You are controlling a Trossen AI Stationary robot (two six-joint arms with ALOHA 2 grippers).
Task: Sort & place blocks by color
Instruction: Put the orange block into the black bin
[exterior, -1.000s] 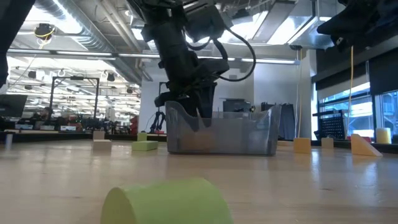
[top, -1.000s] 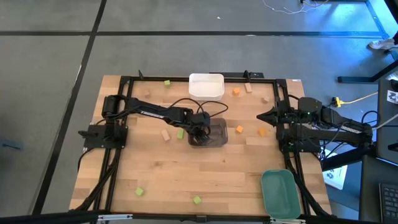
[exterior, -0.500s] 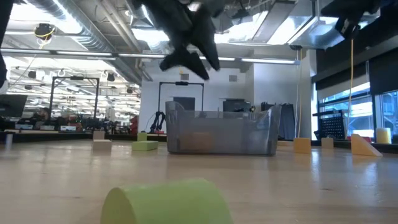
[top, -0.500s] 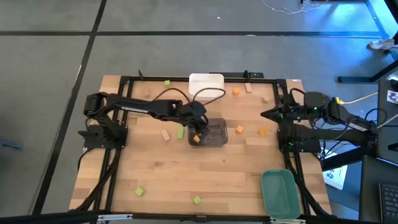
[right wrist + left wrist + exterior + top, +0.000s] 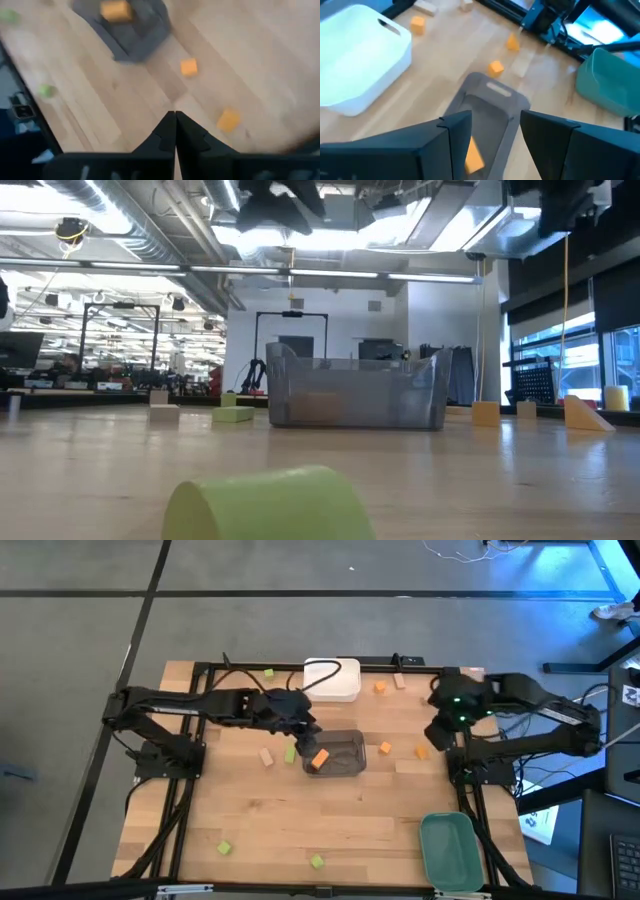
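Your orange block (image 5: 320,758) lies inside the dark grey bin (image 5: 347,766) at mid-counter, just below and beside your left gripper (image 5: 305,728), whose jaws stand spread with nothing between them. In the left wrist view the block (image 5: 473,155) shows low between those jaws, on the bin floor.

Count the loose blocks on the counter (image 5: 280,830) from above: three more orange ones, at (image 5: 380,687), (image 5: 386,748) and (image 5: 421,752); four light green, at (image 5: 268,673), (image 5: 290,754), (image 5: 225,848) and (image 5: 317,861); three tan, at (image 5: 266,757), (image 5: 400,681) and (image 5: 428,700).

There are three bins: the grey one, a white bin (image 5: 335,682) at the far edge, and a green bin (image 5: 450,852) at the near right corner.

Your right gripper (image 5: 436,697) hangs over the right side, jaws pressed together and empty.
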